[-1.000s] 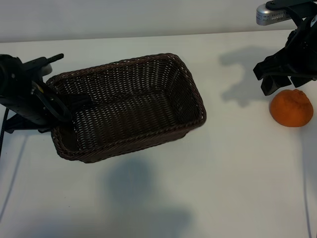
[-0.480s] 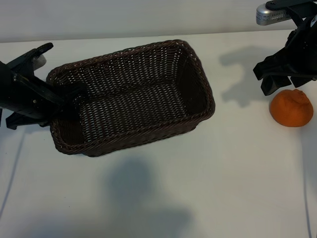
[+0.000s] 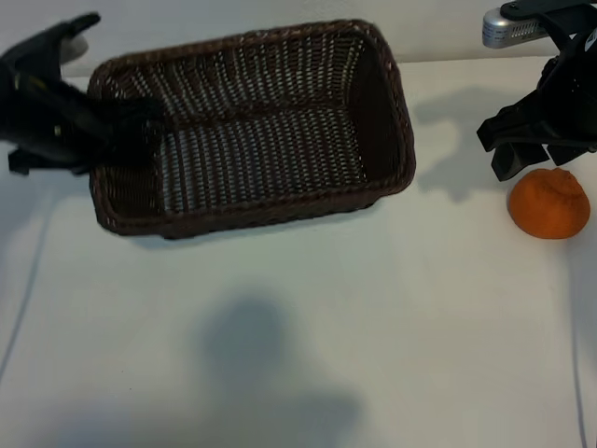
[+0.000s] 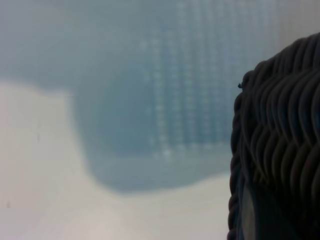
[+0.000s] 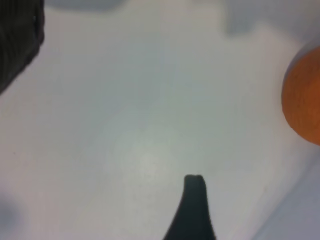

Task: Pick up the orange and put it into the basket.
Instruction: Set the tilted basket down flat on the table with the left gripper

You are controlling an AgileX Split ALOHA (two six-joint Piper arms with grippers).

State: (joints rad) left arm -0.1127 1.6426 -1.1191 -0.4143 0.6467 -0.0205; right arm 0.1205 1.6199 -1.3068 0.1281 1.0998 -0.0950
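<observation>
Two grippers are showing: the left gripper (image 3: 126,140) is pinching the basket (image 3: 280,121) by its rim; the right gripper (image 3: 534,149) is hanging wide open, empty, above the orange (image 3: 548,203).

Bright, even light from overhead. The basket (image 3: 252,126) throws a soft grey shadow onto the table (image 3: 373,317). Both wrist views are blurred in places; the weave up close is fairly sharp.

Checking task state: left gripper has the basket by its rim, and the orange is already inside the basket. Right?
Not quite. The left gripper does hold the basket by its rim, but the orange lies on the table beside the right gripper, outside the basket, as the exterior view shows.
</observation>
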